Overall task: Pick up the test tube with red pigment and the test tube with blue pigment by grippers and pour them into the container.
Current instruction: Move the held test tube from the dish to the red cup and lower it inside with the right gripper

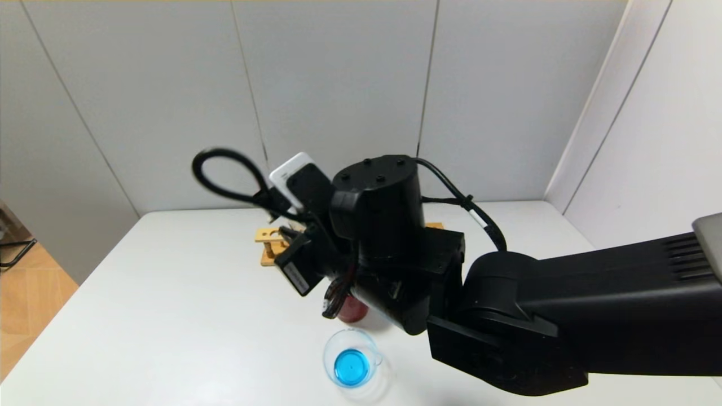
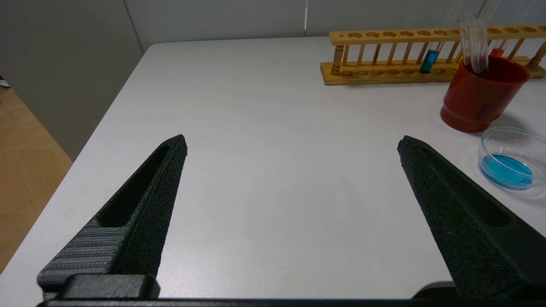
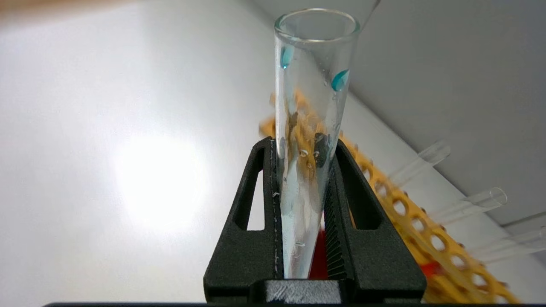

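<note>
White counter (image 2: 264, 170) lies under the spread left tool (image 2: 292, 147); right tool (image 3: 303, 147) pinches an emptied blue-specked tube (image 3: 309, 85) above the dark-red cup.

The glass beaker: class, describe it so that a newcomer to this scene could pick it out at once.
Start at the long wooden test tube rack at the back of the white table. In front of it stands a dark-red cup holding empty tubes, and beside that cup, nearer the table's front edge, is the beaker. Unlike the opaque cup, it is low, clear glass with shallow bright blue liquid.
</note>
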Tool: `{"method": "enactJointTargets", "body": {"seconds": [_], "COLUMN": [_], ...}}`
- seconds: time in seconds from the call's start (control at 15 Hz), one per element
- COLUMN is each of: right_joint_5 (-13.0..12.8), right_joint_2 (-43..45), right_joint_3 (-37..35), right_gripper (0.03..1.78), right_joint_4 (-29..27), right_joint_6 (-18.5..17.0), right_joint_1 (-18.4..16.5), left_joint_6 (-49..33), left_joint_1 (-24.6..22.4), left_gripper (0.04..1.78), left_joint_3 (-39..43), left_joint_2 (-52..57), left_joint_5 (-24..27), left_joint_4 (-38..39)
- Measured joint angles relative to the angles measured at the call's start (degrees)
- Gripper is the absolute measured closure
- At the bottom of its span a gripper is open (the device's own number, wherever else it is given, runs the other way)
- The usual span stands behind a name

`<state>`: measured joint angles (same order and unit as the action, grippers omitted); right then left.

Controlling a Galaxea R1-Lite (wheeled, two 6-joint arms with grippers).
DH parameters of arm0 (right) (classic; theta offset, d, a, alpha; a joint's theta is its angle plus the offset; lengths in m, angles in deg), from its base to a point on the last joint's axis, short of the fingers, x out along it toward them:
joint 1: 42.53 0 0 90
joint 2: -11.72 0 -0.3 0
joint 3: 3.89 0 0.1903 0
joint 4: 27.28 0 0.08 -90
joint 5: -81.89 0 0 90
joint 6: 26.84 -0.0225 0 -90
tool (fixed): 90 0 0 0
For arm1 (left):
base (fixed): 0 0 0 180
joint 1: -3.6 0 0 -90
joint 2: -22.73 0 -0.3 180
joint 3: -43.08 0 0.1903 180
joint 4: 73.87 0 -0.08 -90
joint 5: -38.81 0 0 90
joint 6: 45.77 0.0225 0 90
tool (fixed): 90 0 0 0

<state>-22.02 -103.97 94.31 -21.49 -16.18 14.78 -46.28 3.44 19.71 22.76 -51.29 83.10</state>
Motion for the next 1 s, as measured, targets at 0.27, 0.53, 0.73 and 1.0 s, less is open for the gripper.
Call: {"method": "enactJointTargets", "body": {"seconds": [0.27,0.53,0.73,1.0], "right_joint_5": [-6.95,-7.64,-7.09,-5.90], "right_joint_2": [0.87,1.02,0.17,-3.35], "right_joint_3": [-6.86,-12.67,-14.29,-11.97], "right_gripper": [1.45,1.45,1.45,1.45], "right_joint_4": [19.74,22.41,22.43,22.49], "right_joint_6": [-11.51,-14.81,-16.91,-17.19], "right_joint_1": [-2.21,-5.30,-6.86,-8.67], "left_joint_6": [-0.01,0.00,0.00,0.00], "left_joint_1": [0.00,0.00,0.00,0.00], "left_gripper": [0.07,0.07,0.07,0.07], "left_joint_3": [0.00,0.00,0.00,0.00], "left_joint_2": [0.00,0.00,0.00,0.00], "left_joint_5": [0.02,0.00,0.02,0.02], "left_joint_4": [0.00,0.00,-0.02,-0.02]}}
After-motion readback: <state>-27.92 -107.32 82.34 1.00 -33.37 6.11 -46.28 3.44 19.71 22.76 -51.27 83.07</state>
